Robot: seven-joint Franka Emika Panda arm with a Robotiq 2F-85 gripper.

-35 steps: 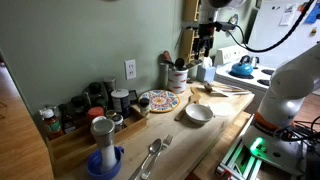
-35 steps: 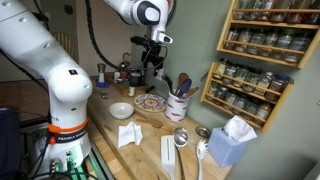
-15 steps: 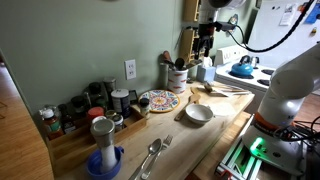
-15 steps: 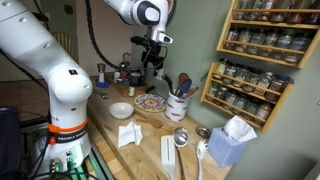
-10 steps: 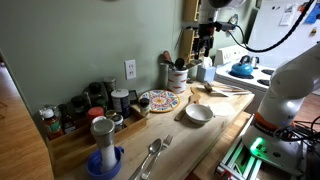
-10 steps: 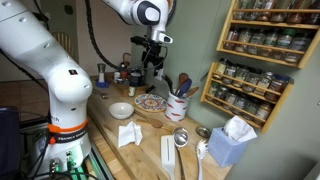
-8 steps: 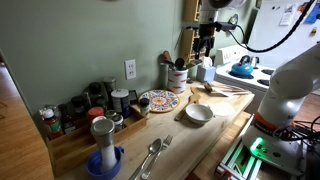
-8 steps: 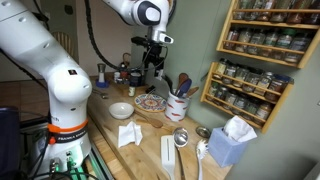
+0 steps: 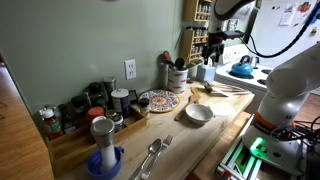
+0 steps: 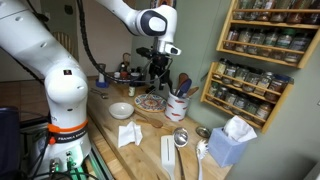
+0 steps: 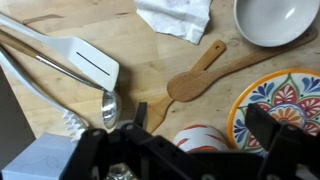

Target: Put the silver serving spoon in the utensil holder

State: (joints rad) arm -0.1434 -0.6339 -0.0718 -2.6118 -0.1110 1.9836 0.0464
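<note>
The silver serving spoon (image 9: 152,155) lies flat on the wooden counter beside a white spatula; it also shows in an exterior view (image 10: 181,138) and in the wrist view (image 11: 108,105). The utensil holder (image 9: 177,76), a pale crock with wooden utensils in it, stands by the wall and shows in both exterior views (image 10: 178,104). My gripper (image 9: 212,46) hangs high above the counter close to the holder (image 10: 160,70), far from the spoon. In the wrist view the gripper (image 11: 205,120) is open and empty, with a white, red-striped rounded thing between its fingers.
A white bowl (image 9: 198,113), patterned plate (image 9: 158,100), wooden spoon (image 11: 195,78), white spatula (image 11: 85,58) and napkin (image 10: 128,135) lie on the counter. A blue mug (image 9: 105,160), jars (image 9: 95,100), a blue tissue box (image 10: 232,142) and a spice shelf (image 10: 262,50) stand around.
The arm has changed pose. The gripper has shifted a little sideways and lower, closer to the utensil holder. The spoon and other objects have not moved.
</note>
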